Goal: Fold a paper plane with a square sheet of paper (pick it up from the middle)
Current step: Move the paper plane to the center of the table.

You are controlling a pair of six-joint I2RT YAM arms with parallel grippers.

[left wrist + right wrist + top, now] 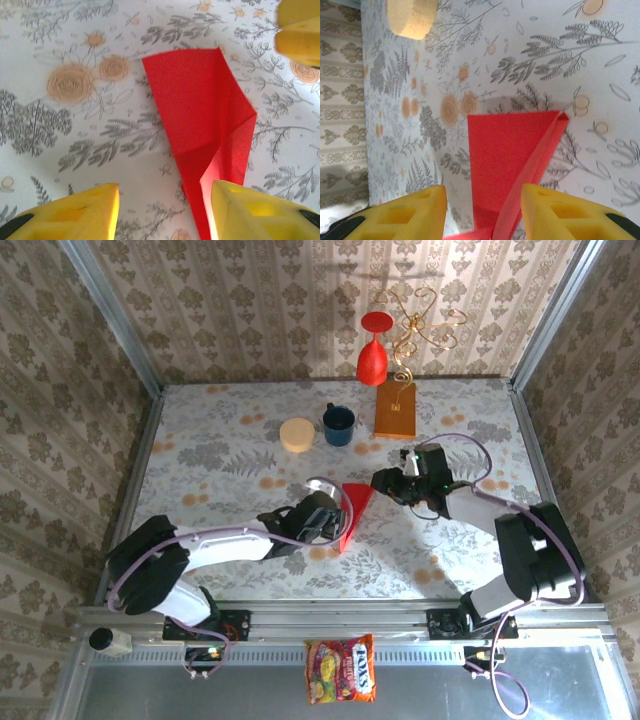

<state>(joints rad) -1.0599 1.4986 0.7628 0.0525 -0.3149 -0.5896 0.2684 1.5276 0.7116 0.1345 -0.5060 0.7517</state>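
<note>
- The square sheet of paper [354, 512] lay near the middle of the flowered worktop [220, 460]. It was folded into a long red wedge, wide at its far end and narrowing to a point at its near end.
- One long edge of the wedge was folded over and stood up a little from the rest.
- The left gripper [325, 520] sat low, just left of the wedge. Its jaws stood apart, and the paper's narrow near end ran close beside one yellow finger [260, 210]. Nothing was clamped.
- The right gripper [385, 483] hung just right of the wide far end. Its jaws were apart too, with the paper lying in the gap between them, unpinched. Whether a finger touched the raised flap could not be told.
- Farther back stood a tan round block [297, 434], a blue mug [338, 424], an orange-brown block [395, 408] and a red vase [372, 352], all well apart from the paper.
- A snack packet [341, 668] lay on the near rail, between the arm bases.
</note>
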